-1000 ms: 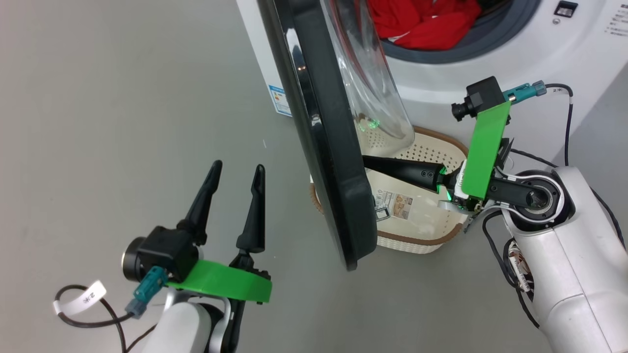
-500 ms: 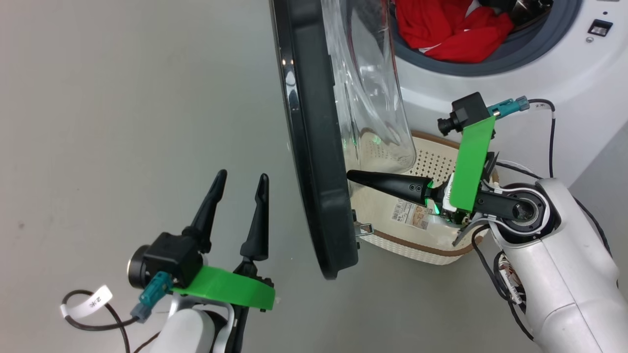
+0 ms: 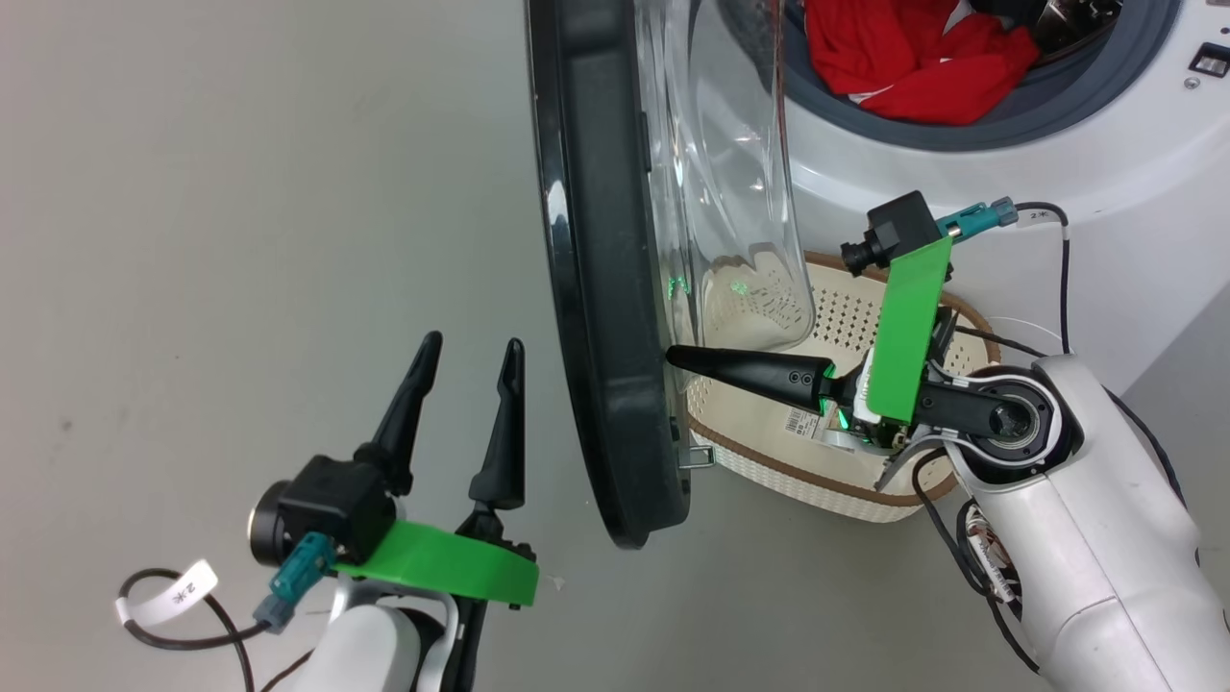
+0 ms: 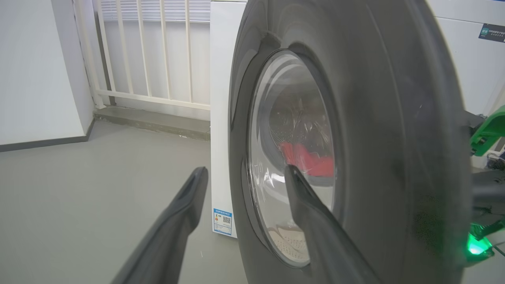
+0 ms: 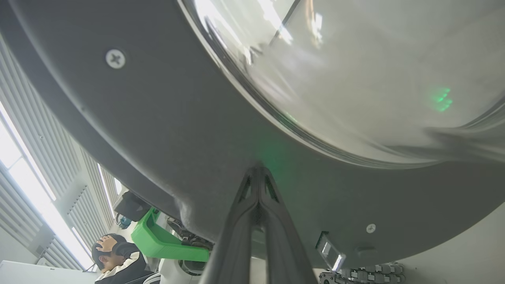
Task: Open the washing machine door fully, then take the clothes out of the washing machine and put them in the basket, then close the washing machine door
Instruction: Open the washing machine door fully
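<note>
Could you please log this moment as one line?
door: half-open | right gripper: shut, tips on its inner rim | left gripper: open | clothes: in washer

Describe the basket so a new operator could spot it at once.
Find the white washing machine with its black-rimmed door standing open. On the floor right in front of it sits the basket: cream, perforated, brown-rimmed, unlike the red clothes above.
</note>
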You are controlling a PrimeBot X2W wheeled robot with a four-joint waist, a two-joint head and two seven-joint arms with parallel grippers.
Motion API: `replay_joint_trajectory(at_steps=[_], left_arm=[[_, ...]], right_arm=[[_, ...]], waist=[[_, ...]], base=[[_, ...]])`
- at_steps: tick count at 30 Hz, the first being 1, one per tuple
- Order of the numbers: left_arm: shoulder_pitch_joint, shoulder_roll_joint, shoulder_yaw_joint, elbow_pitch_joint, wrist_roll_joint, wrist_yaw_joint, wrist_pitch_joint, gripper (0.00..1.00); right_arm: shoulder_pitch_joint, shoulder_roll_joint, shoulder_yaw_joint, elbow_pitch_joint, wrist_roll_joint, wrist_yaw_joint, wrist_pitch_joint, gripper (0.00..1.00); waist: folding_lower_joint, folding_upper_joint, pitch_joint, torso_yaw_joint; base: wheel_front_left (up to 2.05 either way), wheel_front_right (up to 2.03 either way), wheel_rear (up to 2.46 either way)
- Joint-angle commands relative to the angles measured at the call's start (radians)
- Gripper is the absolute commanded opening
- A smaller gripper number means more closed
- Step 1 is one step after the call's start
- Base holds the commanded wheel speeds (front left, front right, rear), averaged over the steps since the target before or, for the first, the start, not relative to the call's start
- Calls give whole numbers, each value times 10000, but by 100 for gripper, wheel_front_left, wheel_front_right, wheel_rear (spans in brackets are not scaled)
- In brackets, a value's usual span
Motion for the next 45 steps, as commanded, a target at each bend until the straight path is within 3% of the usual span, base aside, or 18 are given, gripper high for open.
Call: replay_joint_trajectory(at_steps=[1, 17, 22, 26, 27, 29, 30, 32, 34, 45], left_arm=[[64, 219, 358, -309, -95, 91, -78, 100], [232, 219, 517, -473, -126, 161, -78, 100], [258, 219, 529, -476, -162, 144, -78, 100], [279, 219, 542, -452, -207, 116, -78, 100], [287, 219, 544, -440, -214, 110, -78, 100], [309, 219, 557, -422, -244, 91, -78, 100], [322, 219, 564, -409, -250, 81, -78, 100], [353, 219, 579, -371, -260, 58, -78, 100], [387, 219, 594, -322, -250, 39, -78, 100], [695, 220, 815, -171, -78, -121, -78, 100]], right_arm=[[-178, 268, 233, -226, 103, 75, -57, 0], [-460, 268, 459, -68, 73, 75, -310, 0], [-376, 196, 340, -454, -540, 75, -682, 0], [-95, -85, 238, -1184, -1701, 75, -1223, 0], [-3, -178, 229, -1426, -2102, 75, -1411, 3], [209, -399, 247, -1948, -3068, 75, -1863, 60], [337, -499, 284, -2218, -3556, 75, -2080, 60], [633, -653, 303, -2713, -4475, 75, -2583, 84], [980, -690, 267, -3072, -5171, 75, -3021, 100], [2674, -803, 71, -4409, -8833, 75, -5849, 100]], waist=[[0, 0, 9, 3], [0, 0, 38, 5], [0, 0, -1, -4], [0, 0, -34, -7], [0, 0, -44, -8], [0, 0, -71, -7], [0, 0, -90, -8], [0, 0, -149, -12], [0, 0, -223, -19], [0, 0, -617, -82]], base=[[0, 0, 0], [0, 0, 0], [0, 0, 0], [0, 0, 0], [0, 0, 0], [0, 0, 0], [0, 0, 0], [0, 0, 0], [0, 0, 0], [0, 0, 0]])
